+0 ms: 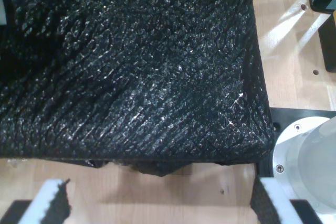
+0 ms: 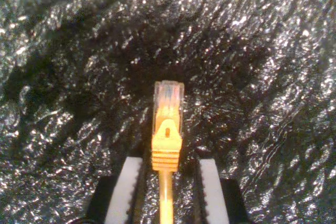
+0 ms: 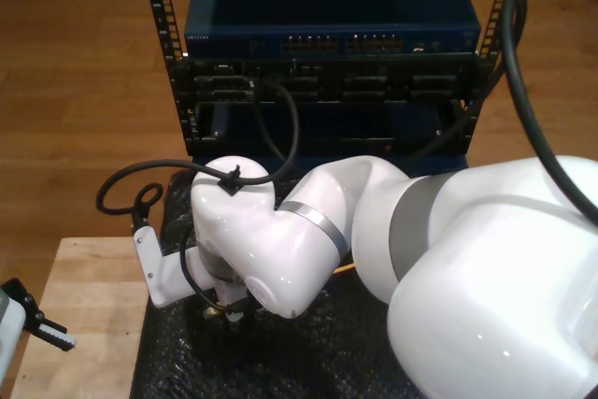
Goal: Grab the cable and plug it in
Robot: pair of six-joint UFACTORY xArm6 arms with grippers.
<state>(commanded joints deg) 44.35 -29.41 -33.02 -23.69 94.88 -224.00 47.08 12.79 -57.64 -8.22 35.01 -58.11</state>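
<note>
The cable [image 2: 167, 145] is thin and orange-yellow, and its clear plug [image 2: 168, 103] lies on the black bubble-wrap mat [image 2: 262, 77]. My second gripper [image 2: 169, 163] straddles the cable just behind the plug, open, with a small gap between each white pad [image 2: 126, 192] and the cable. In the exterior view the second arm's big white wrist [image 3: 252, 249] hangs over the mat [image 3: 364, 352] and hides its jaws. My first gripper [image 1: 160, 195] is wide open with nothing between its fingers, over bare wood at the mat's edge [image 1: 157, 158]. It shows at the exterior view's lower left [image 3: 47, 329].
A rack at the back holds a blue network switch [image 3: 327, 39] with rows of ports and black units [image 3: 327, 91] below. Thick black arm cables [image 3: 280, 128] loop in front of it. The wooden table [image 3: 84, 296] borders the mat. A silver arm base [image 1: 304, 156] stands close to my first gripper.
</note>
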